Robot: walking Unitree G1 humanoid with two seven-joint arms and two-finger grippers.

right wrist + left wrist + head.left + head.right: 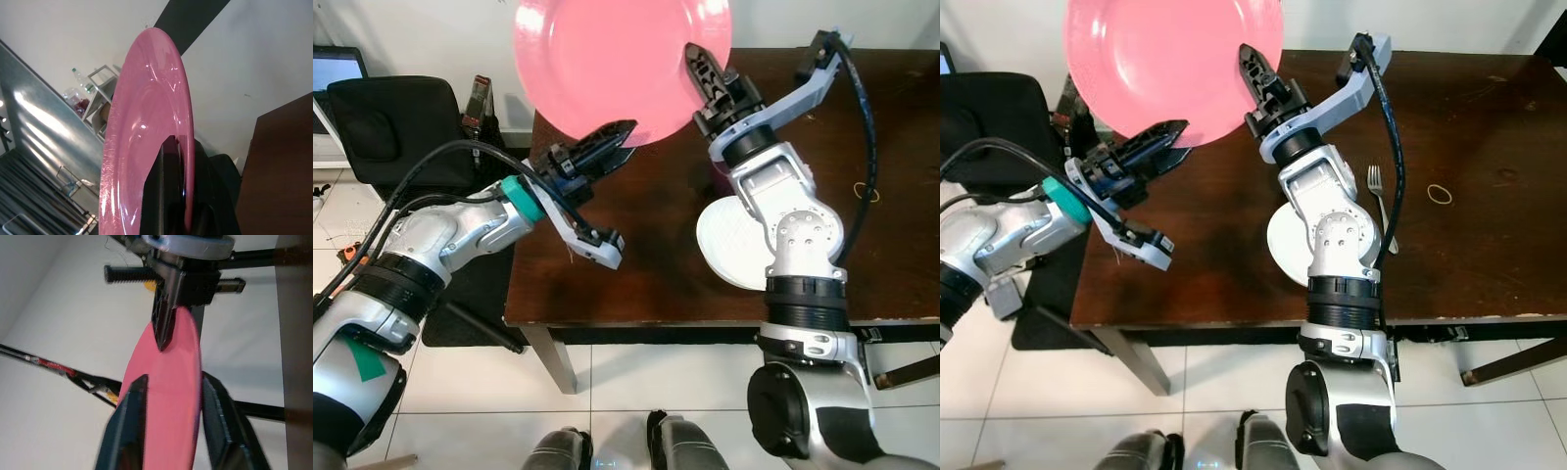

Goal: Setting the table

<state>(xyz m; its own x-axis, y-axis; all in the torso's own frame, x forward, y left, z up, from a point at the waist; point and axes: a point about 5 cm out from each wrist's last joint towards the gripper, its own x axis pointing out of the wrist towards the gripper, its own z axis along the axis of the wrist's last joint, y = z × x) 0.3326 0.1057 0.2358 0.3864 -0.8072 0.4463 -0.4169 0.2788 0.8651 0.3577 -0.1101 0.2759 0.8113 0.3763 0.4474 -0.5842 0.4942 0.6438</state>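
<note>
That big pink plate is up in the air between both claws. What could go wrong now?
The pink plate is pinched only at its rim by the right gripper, so it might slip and fall. Below it on the dark table lie a white plate and a fork, which it could strike when lowered.

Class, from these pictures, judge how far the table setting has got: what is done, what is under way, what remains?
Done: a round white plate and a silver metal fork already lie on the dark wooden table. Under way: the right gripper clamps the rim of a round pink plate, held in the air. Left: setting it down.
</note>
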